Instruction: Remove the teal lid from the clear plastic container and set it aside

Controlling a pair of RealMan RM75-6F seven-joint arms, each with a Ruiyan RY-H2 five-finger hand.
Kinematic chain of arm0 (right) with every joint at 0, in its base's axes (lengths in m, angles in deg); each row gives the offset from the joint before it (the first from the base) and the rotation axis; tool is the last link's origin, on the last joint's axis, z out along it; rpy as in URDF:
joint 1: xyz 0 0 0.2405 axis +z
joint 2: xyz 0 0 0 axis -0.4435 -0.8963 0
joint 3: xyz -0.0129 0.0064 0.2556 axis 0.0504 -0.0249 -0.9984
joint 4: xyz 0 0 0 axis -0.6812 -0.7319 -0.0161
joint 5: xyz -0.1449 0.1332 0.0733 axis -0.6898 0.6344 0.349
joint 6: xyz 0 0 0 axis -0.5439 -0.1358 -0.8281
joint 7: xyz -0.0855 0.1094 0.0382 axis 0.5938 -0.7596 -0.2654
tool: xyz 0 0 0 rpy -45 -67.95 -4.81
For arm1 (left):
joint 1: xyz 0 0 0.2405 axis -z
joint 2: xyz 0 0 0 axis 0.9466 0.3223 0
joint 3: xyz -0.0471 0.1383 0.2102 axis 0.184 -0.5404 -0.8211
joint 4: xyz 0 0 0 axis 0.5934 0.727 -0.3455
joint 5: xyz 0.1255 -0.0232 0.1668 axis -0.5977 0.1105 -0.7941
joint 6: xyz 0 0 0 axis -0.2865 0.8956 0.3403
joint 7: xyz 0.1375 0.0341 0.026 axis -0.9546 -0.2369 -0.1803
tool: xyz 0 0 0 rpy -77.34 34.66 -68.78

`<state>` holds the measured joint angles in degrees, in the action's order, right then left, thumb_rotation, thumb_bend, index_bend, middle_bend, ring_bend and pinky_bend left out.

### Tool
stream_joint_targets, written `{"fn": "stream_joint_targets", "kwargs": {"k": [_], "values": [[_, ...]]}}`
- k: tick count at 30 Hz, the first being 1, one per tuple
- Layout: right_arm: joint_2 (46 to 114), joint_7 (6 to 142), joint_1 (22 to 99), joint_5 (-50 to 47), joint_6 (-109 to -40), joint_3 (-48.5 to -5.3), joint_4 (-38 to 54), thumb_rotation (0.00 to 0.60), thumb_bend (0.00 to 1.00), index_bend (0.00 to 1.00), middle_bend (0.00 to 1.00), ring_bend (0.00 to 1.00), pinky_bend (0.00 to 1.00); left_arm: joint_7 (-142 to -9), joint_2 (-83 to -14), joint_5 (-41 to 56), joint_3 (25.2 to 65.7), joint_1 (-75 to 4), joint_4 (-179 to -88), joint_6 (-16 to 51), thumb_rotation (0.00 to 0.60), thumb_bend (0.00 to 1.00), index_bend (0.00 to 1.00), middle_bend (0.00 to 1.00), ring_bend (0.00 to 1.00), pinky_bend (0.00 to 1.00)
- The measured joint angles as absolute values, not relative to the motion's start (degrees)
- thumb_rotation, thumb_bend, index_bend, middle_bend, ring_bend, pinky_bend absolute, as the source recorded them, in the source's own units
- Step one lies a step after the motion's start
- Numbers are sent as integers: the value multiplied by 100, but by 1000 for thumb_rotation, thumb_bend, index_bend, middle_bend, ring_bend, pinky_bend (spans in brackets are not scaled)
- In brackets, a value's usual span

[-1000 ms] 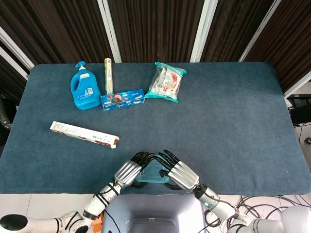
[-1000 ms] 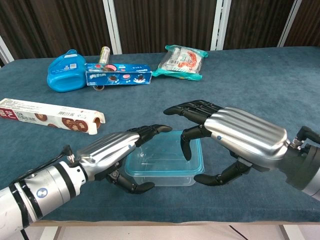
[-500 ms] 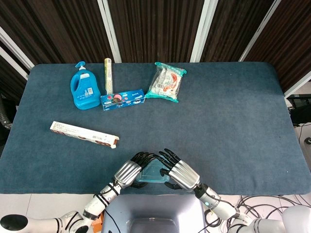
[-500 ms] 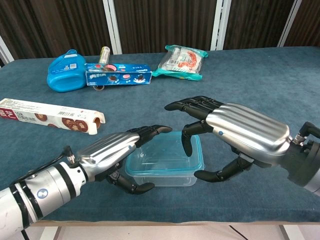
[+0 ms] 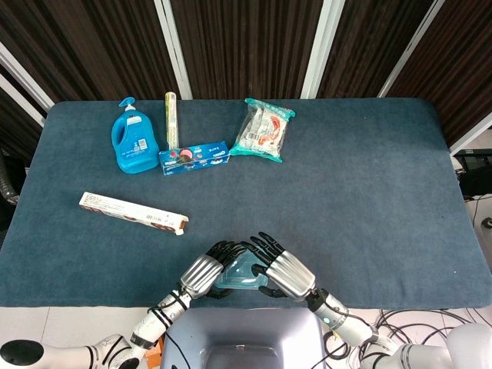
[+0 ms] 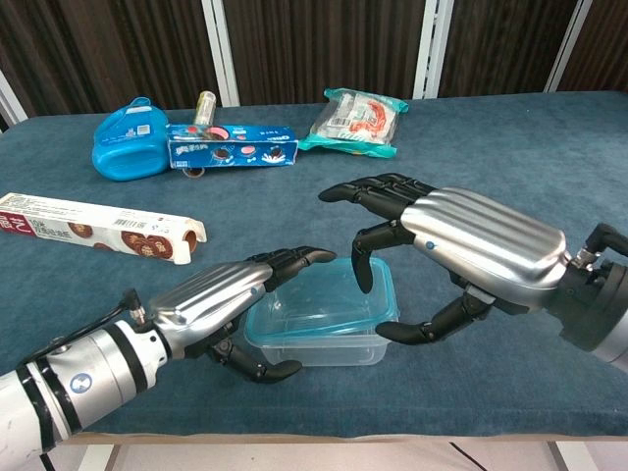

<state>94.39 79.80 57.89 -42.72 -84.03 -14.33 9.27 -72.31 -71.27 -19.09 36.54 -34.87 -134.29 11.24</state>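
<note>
Both hands [image 6: 461,250] around lidded container [image 6: 319,316]

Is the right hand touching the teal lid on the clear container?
Cannot tell. In the chest view the right hand arches over the teal lid, fingertips near its edges, but no contact or gap shows plainly.

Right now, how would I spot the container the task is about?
Look at the near edge of the blue table, between the two metal hands. The clear plastic container with its teal lid sits there, the only see-through box; all the other packages lie farther back on the table.
</note>
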Motion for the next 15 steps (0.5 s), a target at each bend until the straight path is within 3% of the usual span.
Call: {"fn": "stream_joint_targets", "kwargs": {"k": [15], "values": [[9804,7872,5943,-4259,-8329,-1498,470,600,271,589,83,0,0,-7227,-7066,-1945,3649,-3481,-13522,1143,600,279,36,196,101,179]]}}
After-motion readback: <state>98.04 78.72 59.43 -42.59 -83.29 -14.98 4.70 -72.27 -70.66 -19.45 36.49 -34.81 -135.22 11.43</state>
